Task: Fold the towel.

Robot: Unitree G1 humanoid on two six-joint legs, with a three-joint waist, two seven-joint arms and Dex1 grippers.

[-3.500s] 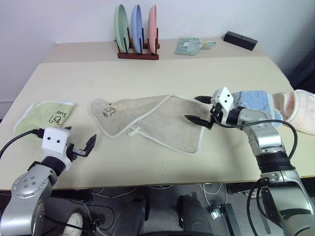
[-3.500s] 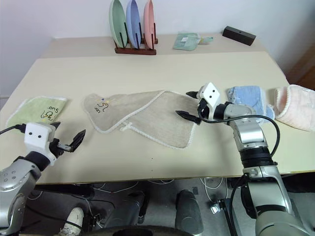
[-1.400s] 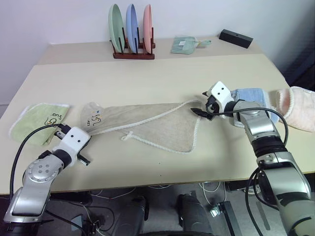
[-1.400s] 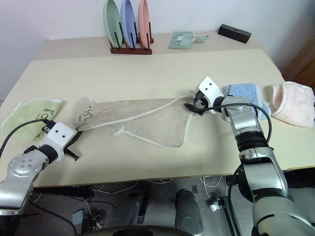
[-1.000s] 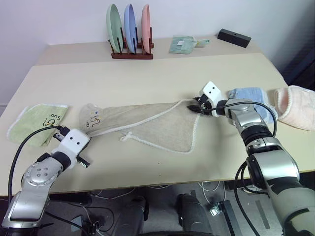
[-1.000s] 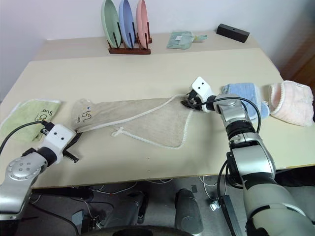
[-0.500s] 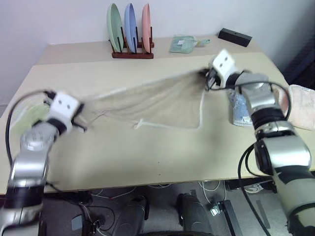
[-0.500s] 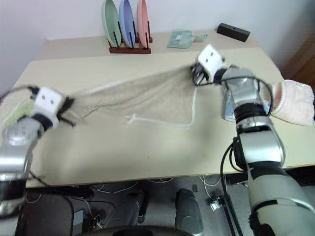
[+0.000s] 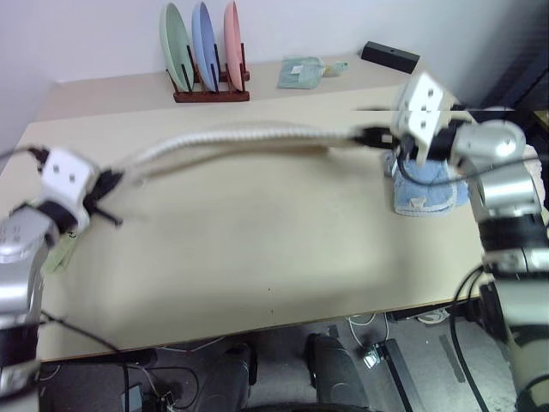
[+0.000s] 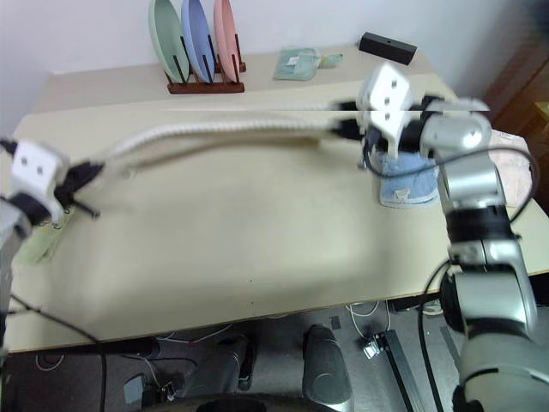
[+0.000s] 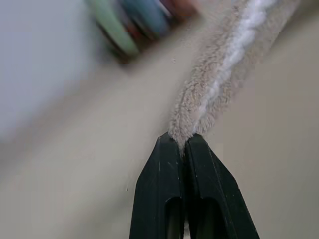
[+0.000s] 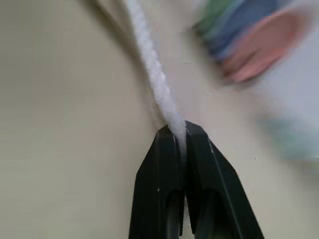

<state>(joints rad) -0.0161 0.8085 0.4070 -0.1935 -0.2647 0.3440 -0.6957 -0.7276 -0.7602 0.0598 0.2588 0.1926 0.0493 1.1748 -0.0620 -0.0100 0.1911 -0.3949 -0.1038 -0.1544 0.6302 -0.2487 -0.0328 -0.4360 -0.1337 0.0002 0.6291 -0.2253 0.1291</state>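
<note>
Towel is seen stretched in the air above the table, bunched into a long, slightly arched band that runs from one gripper to the other. One end is pinched by the left gripper, whose two black fingers are pressed together on the beige terry and its white corded edge. The other end is pinched by the right gripper, whose fingers are likewise closed on the white cord. In the head views the left gripper is found near the table's left edge and the right gripper towards the right, just beside a light-blue folded cloth that lies on the tabletop. The band is blurred in the head views, so its folds cannot be made out. A small light-green cloth is partly seen at the left edge of the table, below the left hand. At the far side, a wooden rack is set with a green plate, a blue plate and a pink plate standing upright. Near it, what may be a pale green cloth lies flat, and a black box sits further right.
</note>
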